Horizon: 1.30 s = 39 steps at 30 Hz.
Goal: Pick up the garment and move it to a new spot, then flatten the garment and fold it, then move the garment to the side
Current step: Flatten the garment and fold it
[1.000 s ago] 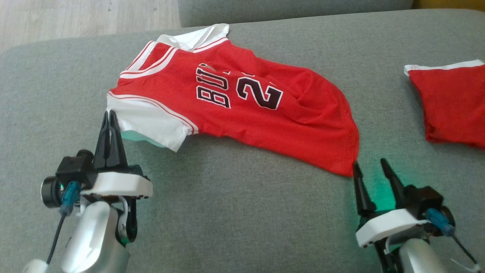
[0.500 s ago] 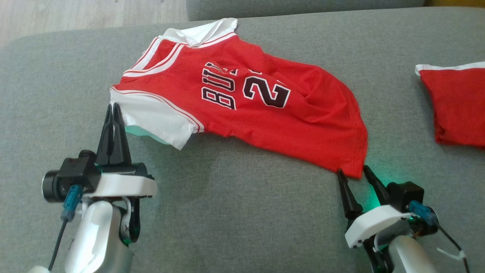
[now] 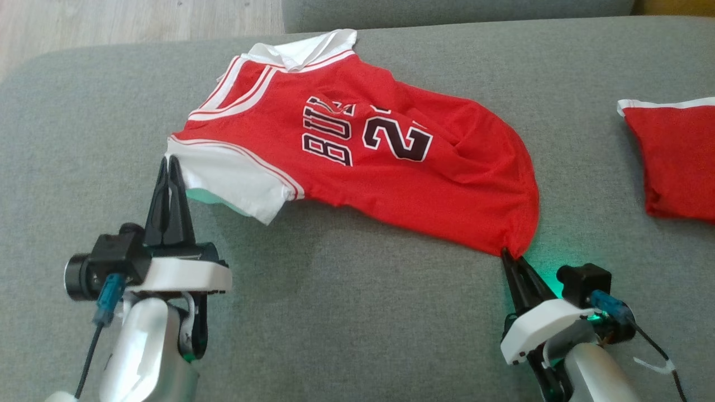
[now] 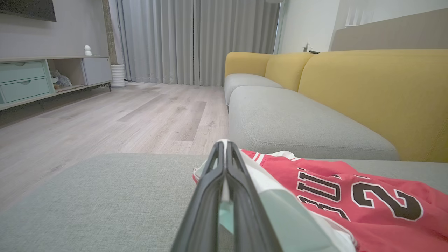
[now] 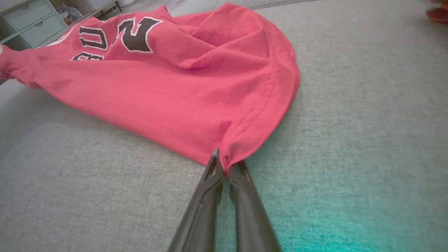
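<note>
**Right, both corners pinched, lift is next**

The garment (image 3: 380, 162), a red jersey with white sleeves and dark lettering, lies rumpled across the middle of the grey sofa seat (image 3: 335, 324). Its collar is at the far left and its hem runs off to the near right. It is not flat: a fold stands up in the red body just right of the number, and the near white sleeve is doubled over.

My left gripper (image 3: 169, 164) is closed tight on the near left corner of that white sleeve. In the left wrist view a sliver of pale cloth sits between the two dark fingers. My right gripper (image 3: 511, 258) is closed on the near right hem corner. The right wrist view shows the stitched edge bunched into the fingertips, so I read that as a real hold and not a touch.

I judge this to be the first step, the pick-up, with both grips set and the lift not yet begun, since the cloth rests on the cushion.

Next I want to raise both arms together and keep them apart so the near edge hangs taut. The right-hand pinch is shallow, so a jerk could slip it. A second red cloth (image 3: 676, 162) lies well apart at the far right, and I should keep the new spot away from it.
</note>
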Tool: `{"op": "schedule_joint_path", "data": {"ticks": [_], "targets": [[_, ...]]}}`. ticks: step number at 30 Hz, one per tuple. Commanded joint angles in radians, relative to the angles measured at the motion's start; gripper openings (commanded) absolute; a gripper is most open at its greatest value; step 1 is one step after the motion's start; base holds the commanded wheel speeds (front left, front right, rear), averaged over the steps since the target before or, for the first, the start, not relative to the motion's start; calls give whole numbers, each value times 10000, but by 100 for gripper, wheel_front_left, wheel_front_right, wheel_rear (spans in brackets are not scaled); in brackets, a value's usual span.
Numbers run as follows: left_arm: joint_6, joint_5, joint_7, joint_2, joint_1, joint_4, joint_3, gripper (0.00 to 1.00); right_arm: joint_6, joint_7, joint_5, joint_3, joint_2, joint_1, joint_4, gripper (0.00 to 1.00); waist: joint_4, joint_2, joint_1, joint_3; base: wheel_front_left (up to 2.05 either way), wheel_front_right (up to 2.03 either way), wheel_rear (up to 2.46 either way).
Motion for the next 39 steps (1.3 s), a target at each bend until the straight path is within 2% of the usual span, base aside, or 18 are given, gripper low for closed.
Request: {"op": "schedule_joint_path", "data": {"ticks": [1, 6, 14, 17, 22, 30, 34, 39], "targets": [[-39, 142, -95, 82, -113, -213, 391, 0, -7, -49, 30, 277, -20, -137, -161, 0, -22, 0, 0, -47, 0, 0, 0], [-209, 70, -95, 24, -102, -152, 492, 0, -7, -362, -20, -84, -20, -249, -541, 0, -94, 0, 0, -218, 0, 0, 0], [-892, -315, -95, -69, -487, -898, 701, 0, -7, -306, -507, -751, -43, -926, -2185, 0, -205, 0, 0, -589, 0, 0, 0], [-1071, -702, -95, -123, -872, -1256, 775, 0, -7, -55, -741, -988, -276, -1404, -3051, 0, -225, 0, 0, -786, 0, 0, 0], [-1232, -1374, -94, -198, -1810, -2202, 679, 0, -7, 458, -799, -1124, -1021, -2328, -4530, 0, -253, 0, 0, -1131, 0, 0, 0], [-938, -1865, 401, -234, -2577, -4474, 648, 0, -7, 1471, -642, -1173, -1987, -2958, -6777, 0, -362, 0, 0, -1492, 0, 0, 0], [-528, -2103, 1541, -139, -2565, -6247, 783, 0, -7, 2424, -517, -1410, -2266, -2737, -8464, 0, -416, 0, 0, -1542, 0, 0, 0], [-319, -2145, 2770, 356, -2969, -6995, 947, 0, -7, 3275, -385, -1563, -2344, -2505, -9439, 0, -432, 0, 0, -1239, 0, 0, 0]]}}
